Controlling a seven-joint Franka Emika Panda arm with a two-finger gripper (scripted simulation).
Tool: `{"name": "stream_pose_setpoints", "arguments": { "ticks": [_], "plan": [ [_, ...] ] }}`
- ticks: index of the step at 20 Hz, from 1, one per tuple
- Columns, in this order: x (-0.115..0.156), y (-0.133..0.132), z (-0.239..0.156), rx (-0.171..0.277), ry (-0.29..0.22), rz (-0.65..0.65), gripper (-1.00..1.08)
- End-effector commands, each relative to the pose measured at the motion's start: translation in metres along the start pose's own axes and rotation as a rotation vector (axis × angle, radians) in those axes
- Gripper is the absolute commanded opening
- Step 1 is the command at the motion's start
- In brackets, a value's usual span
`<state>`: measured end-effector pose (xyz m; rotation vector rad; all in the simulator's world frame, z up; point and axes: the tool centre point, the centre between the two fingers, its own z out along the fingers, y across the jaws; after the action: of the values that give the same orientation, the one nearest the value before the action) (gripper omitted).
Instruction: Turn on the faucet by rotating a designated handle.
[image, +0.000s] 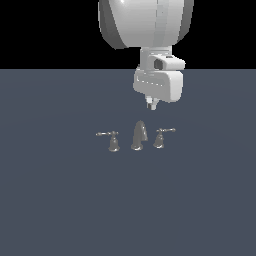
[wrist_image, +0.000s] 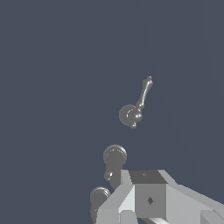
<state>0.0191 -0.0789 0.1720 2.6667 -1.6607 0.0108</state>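
Observation:
The faucet (image: 139, 135) is a small grey metal set on the dark floor, with a curved spout in the middle. The handle (image: 160, 136) stands at the exterior view's right of the spout, its thin bar pointing right. The twin handle (image: 113, 140) stands at the left, its bar pointing left. My gripper (image: 151, 104) hangs above the set, between the spout and the handle, touching nothing; its fingertips look closed together. In the wrist view the spout (wrist_image: 114, 157) lies between one handle with a long bar (wrist_image: 131, 114) and another handle (wrist_image: 99, 197) half hidden by my gripper (wrist_image: 146, 192).
The flat dark grey floor (image: 60, 200) spreads all around the faucet set. The white arm's large body (image: 145, 22) fills the upper middle of the exterior view.

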Motion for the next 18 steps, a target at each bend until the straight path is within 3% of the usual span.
{"name": "stream_pose_setpoints", "arguments": {
  "ticks": [1,10,18],
  "plan": [
    [0.016,-0.005,0.018,-0.001,0.001,0.06,-1.0],
    [0.064,-0.012,0.071,-0.005,-0.001,0.239,-1.0],
    [0.086,-0.013,0.094,-0.005,-0.004,0.318,-1.0]
  ]
}}
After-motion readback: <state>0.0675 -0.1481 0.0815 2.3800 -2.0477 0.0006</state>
